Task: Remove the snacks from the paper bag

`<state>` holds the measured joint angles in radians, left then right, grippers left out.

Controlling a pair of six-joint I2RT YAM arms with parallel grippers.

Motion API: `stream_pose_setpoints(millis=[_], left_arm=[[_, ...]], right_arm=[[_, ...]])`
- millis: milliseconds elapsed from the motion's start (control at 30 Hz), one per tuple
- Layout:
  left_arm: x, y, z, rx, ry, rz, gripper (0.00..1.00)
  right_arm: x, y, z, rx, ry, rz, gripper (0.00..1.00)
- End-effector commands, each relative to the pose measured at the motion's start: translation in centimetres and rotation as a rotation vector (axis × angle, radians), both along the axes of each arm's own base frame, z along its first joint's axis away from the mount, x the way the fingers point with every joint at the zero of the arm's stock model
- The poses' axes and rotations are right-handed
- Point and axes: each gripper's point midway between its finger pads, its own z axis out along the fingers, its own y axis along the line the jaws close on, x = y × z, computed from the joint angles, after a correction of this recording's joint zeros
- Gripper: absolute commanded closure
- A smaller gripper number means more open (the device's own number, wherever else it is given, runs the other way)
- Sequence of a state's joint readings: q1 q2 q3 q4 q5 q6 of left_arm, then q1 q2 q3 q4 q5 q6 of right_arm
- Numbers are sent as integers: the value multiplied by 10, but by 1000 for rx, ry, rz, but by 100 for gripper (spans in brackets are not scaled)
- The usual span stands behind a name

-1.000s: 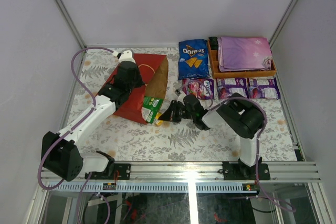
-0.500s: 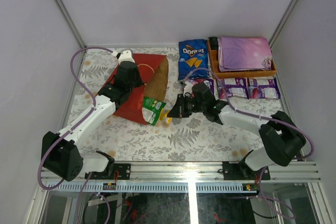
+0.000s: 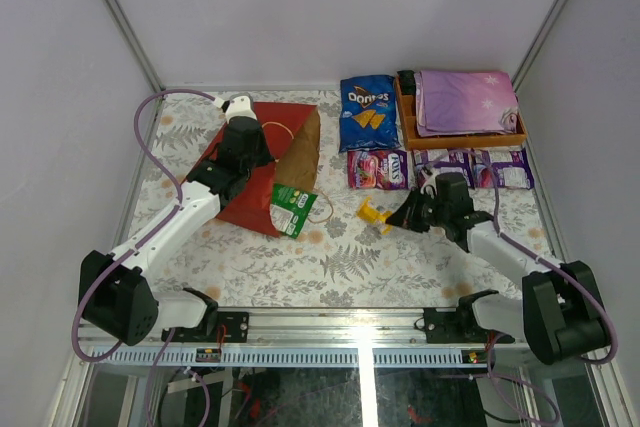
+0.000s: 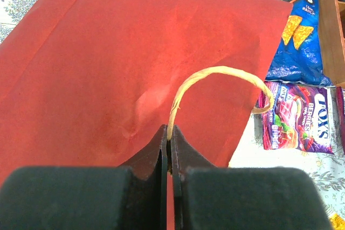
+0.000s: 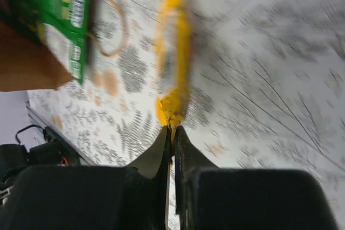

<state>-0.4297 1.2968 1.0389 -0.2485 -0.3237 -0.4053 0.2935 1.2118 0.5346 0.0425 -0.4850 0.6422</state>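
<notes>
At the paper bag's mouth: green packet left of right gripper

Left gripper pinches the bag's handle. Green packet pokes out, long axis roughly far-to-near. Right gripper, the nearer arm, is clamped on the yellow packet.

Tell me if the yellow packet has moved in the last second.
Yes. The yellow packet moved right, away from the paper bag, pinched in the right gripper.

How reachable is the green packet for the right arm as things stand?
Probably not yet: the right gripper is shut on the yellow packet. Path to the green packet looks free.
</notes>
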Motion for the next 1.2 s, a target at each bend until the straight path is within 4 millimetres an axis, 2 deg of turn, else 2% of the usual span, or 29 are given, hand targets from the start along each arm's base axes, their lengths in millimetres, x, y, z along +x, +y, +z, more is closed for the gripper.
stream_pose_setpoints(millis=[0,167,267,433,533,667,900,1167], left_arm=[[1,10,-3,31,-2,26,100],[2,8,-4,29,0,20,100],[3,6,-6,26,2,13,100],[3,4,-7,19,5,3,100],[2,4,-7,17,4,-1,100],[1,3,-6,13,2,-7,100],[1,3,-6,15,3,-7,100],[2,3,-8,22,7,-5,100]], right_arm=[[-13,-24,-26,-17,51,-140,100],[-39,-64,-65,-111,134,-346,100],[-51,-84,-77,-151,162,-482,100],[-52,-115,-74,-168,137,-718,100],[-45,-126,-68,-133,119,-841,100],[-34,-126,-70,-66,119,-918,100],[-21,-109,-80,-10,187,-894,100],[-15,-103,-79,23,194,-887,100]])
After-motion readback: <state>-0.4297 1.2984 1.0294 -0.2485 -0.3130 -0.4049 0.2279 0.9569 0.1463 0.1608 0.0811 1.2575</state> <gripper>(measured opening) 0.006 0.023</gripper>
